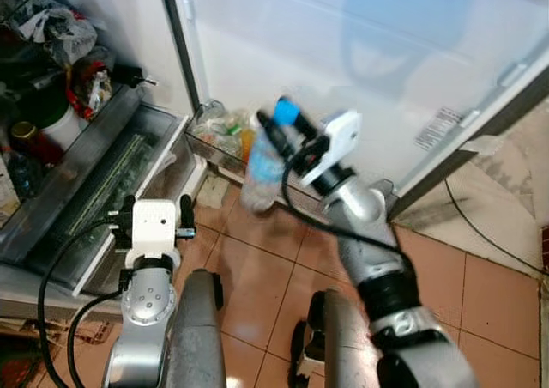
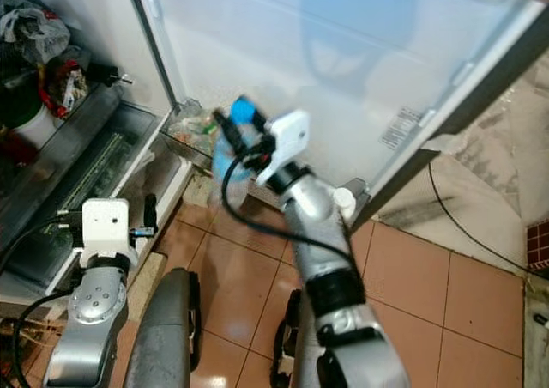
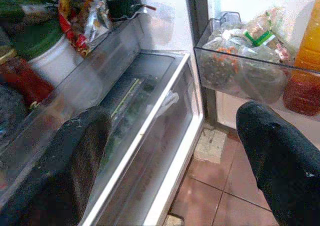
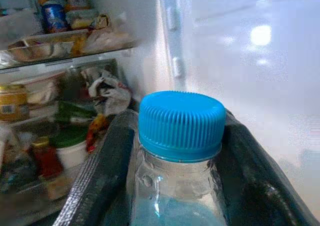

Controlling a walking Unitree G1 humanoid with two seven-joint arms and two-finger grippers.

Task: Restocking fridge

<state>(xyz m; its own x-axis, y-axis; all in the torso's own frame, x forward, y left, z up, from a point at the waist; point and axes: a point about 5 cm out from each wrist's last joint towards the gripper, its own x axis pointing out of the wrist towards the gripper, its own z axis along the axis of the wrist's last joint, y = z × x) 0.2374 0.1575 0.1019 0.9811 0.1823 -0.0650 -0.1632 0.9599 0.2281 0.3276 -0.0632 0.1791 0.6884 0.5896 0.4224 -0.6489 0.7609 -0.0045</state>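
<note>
A clear water bottle (image 1: 264,169) with a blue cap (image 4: 181,123) hangs upright in front of the open fridge door's lower shelf (image 1: 225,143). My right gripper (image 1: 281,126) is shut on the bottle's neck, its black fingers (image 4: 112,156) pressing just under the cap. The door shelf (image 3: 240,71) holds bagged vegetables and an orange bottle (image 3: 306,61). My left gripper (image 1: 154,209) stands open, low by the fridge's glass crisper drawer (image 3: 145,116), with nothing between its fingers (image 3: 75,156).
Inside the fridge sit a white tub with green lid (image 3: 50,51), a red jar (image 1: 30,139) with gold lid, snack packets (image 3: 82,11) and upper shelves with trays (image 4: 45,43). The white door (image 1: 360,53) stands wide open. Terracotta floor tiles (image 1: 266,276) lie below; a black cable (image 1: 489,233) crosses the pale marble beside them at right.
</note>
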